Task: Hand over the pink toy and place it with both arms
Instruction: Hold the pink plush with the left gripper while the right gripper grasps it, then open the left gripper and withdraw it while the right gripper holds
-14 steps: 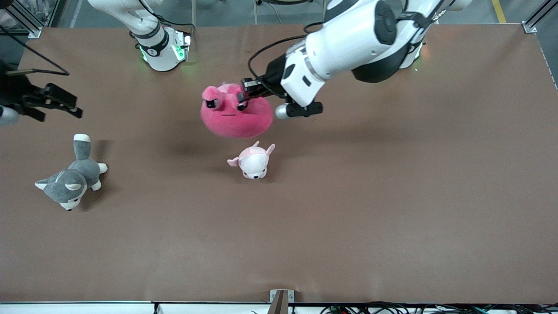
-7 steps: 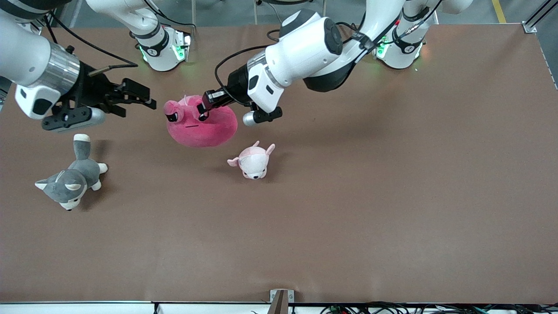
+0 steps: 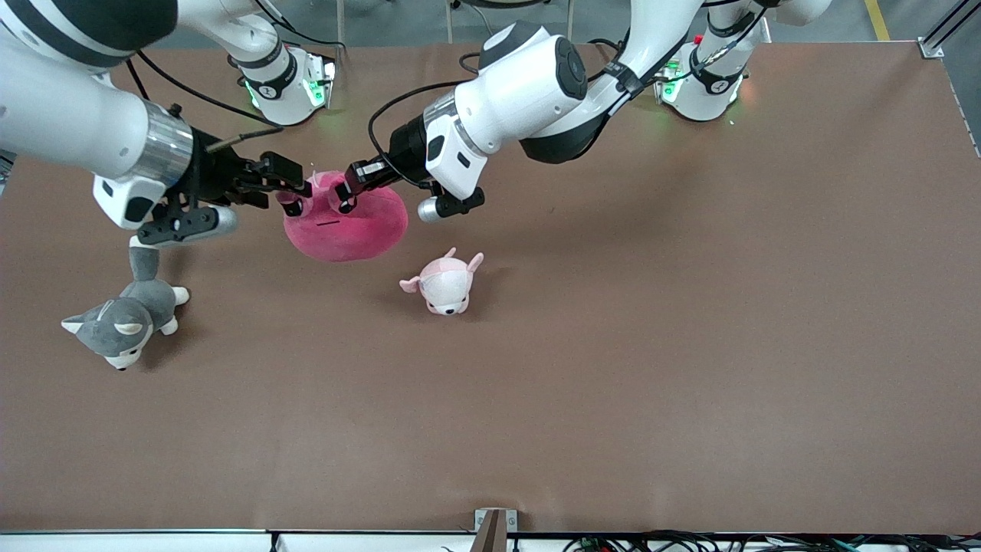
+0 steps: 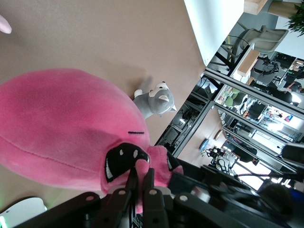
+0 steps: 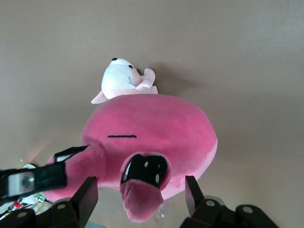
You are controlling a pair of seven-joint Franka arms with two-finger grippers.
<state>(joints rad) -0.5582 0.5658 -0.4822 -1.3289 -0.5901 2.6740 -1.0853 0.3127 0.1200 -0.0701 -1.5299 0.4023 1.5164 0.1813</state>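
Note:
The pink toy [image 3: 345,226] hangs in the air over the table, between the two arms' bases. My left gripper [image 3: 343,195] is shut on one of its eye stalks; in the left wrist view the gripper [image 4: 141,173] pinches that stalk on the toy [image 4: 61,123]. My right gripper [image 3: 290,192] is open, with the toy's other eye stalk between its fingers. In the right wrist view the gripper [image 5: 141,187] stands wide around that stalk of the toy [image 5: 152,128] without touching it.
A small pale pink-and-white plush [image 3: 444,284] lies on the table nearer to the front camera than the hanging toy, also in the right wrist view [image 5: 121,83]. A grey-and-white plush dog [image 3: 123,314] lies toward the right arm's end.
My left arm carried the pink toy toward the right arm's end. My right arm came in from the table's end and its open fingers now stand round the toy's other eye stalk.

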